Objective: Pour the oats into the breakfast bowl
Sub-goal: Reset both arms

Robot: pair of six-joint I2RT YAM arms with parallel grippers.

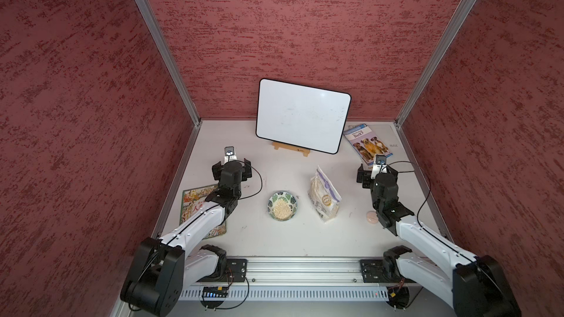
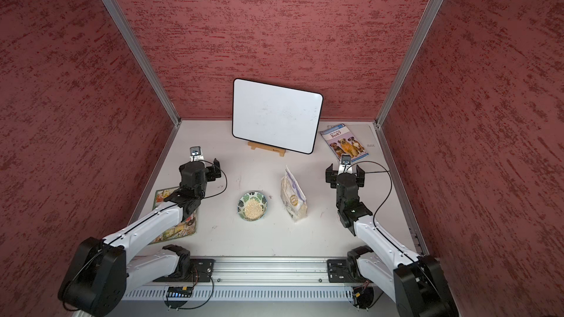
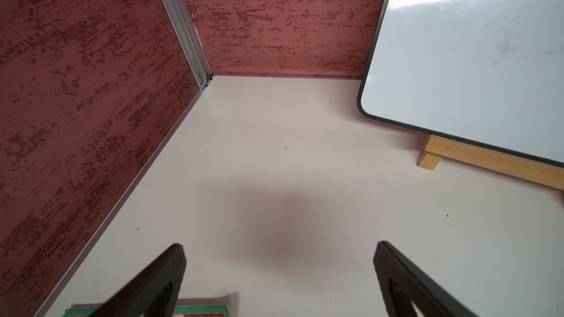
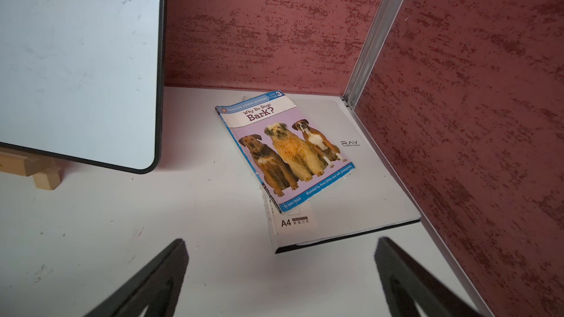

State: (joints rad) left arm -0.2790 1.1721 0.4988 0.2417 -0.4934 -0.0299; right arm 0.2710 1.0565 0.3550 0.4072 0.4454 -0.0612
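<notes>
Beige oats fill the breakfast bowl, left of the upright pouch; left gripper and right gripper gape empty.

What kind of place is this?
Likely a robot test booth, not a home: red panel walls enclose a white table, and a left arm and right arm are mounted on a metal rail.

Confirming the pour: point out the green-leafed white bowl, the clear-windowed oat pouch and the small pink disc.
green-leafed white bowl point(image 1: 272, 200): in a top view, inner wall.
clear-windowed oat pouch point(image 1: 326, 200): in a top view, gold emblem.
small pink disc point(image 1: 371, 218): in a top view, visible middle.
</notes>
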